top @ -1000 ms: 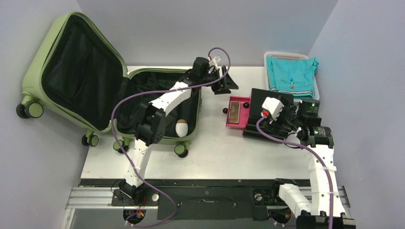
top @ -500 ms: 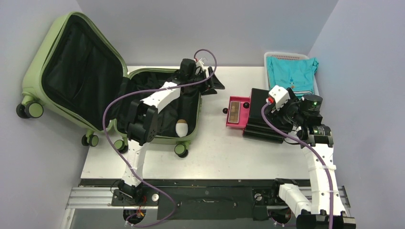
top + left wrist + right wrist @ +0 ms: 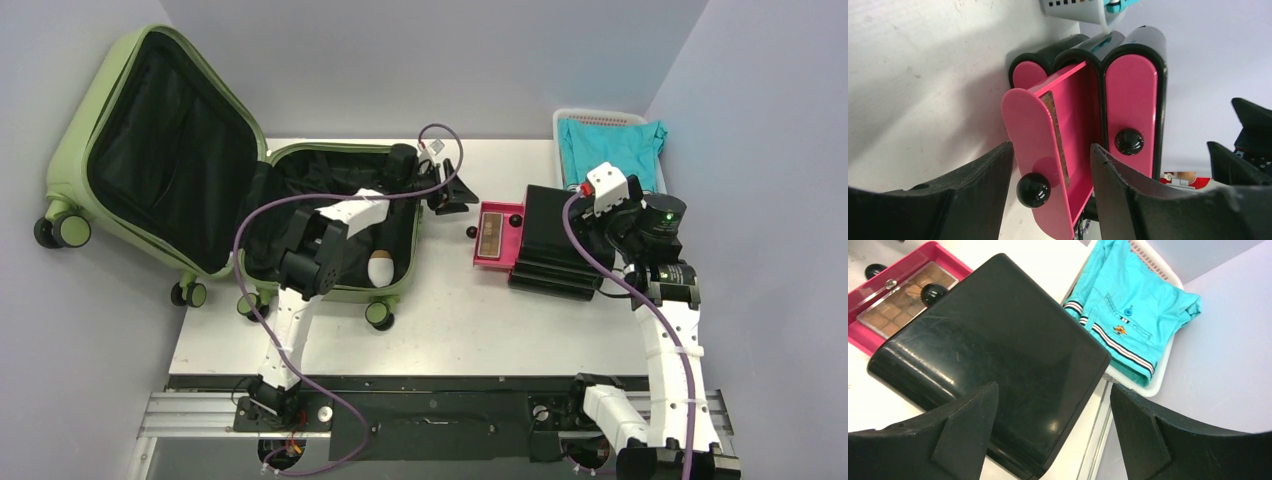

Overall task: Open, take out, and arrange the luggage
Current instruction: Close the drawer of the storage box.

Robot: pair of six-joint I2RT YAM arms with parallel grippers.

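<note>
Your luggage [image 3: 75, 140] lies open at the left of the top view; its lid stands up in the upper left corner, and its lower shell rests on the bench [image 3: 450, 320] with a pale egg-shaped thing [image 3: 380, 268] inside. Your left gripper [image 3: 1050, 147] hangs just past the shell's right rim, jaws parted and empty, facing the pulled-out pink drawer [image 3: 1033, 130]; your right gripper [image 3: 1054, 387] is spread wide over the black case [image 3: 993, 340], holding nothing; beside the case, at upper right, a white basket [image 3: 1162, 377] holds a teal garment [image 3: 1128, 310].
</note>
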